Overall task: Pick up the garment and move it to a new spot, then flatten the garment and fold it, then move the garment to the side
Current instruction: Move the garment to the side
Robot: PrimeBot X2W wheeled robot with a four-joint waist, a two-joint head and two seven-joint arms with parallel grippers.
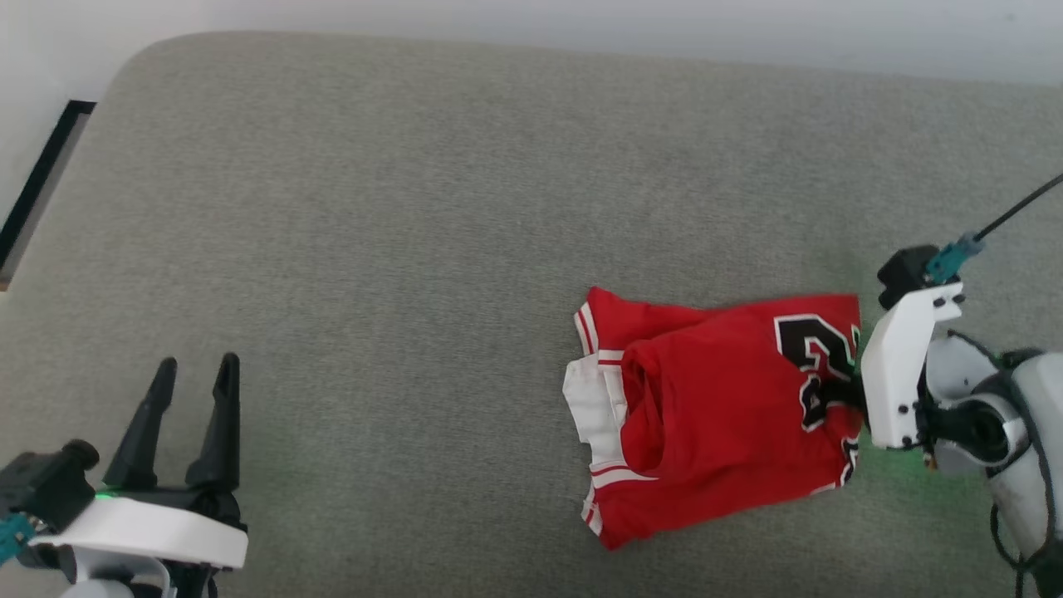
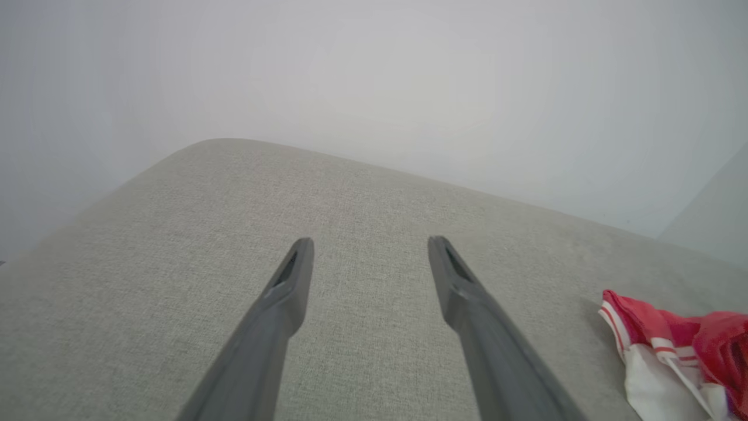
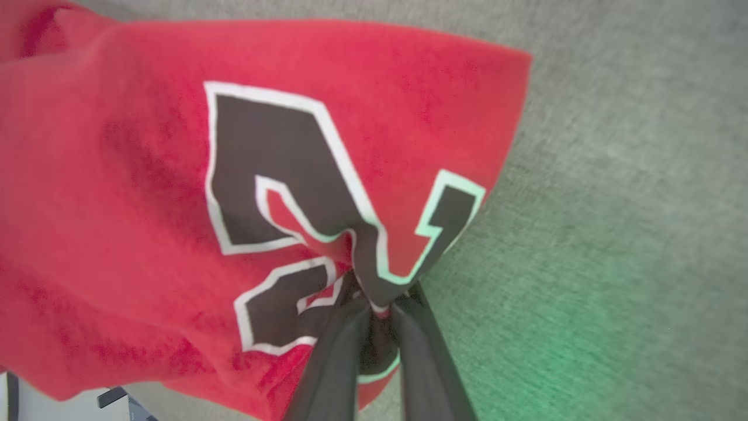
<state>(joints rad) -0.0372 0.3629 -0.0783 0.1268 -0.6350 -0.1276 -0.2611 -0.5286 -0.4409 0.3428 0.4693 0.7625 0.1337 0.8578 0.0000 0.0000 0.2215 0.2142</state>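
Closest to the head camera, at lower left, the left tool [image 1: 199, 365] hovers low over a grey woven cushion [image 1: 415, 208], its two dark fingers spread and pointing away from me, with nothing between them. The cushion has a rounded far-left corner and meets a pale wall [image 1: 581, 25] along its back edge. The garment [image 1: 714, 415] lies rumpled right of centre, white sleeve end toward the left, black numerals toward the right. The right arm reaches in from the right edge, wrist turned inward, and I see the right tool [image 1: 840, 392] at the numbered edge.

From the left wrist, the left tool [image 2: 371, 242] stands wide apart above bare cushion [image 2: 234, 234], with the garment [image 2: 672, 345] well off at lower right.

From the right wrist, the right tool [image 3: 383, 304] is pressed together, pinching the garment [image 3: 146, 204] at its numerals; a green glow [image 3: 555, 304] tints the cushion [image 3: 613, 175] beside it.
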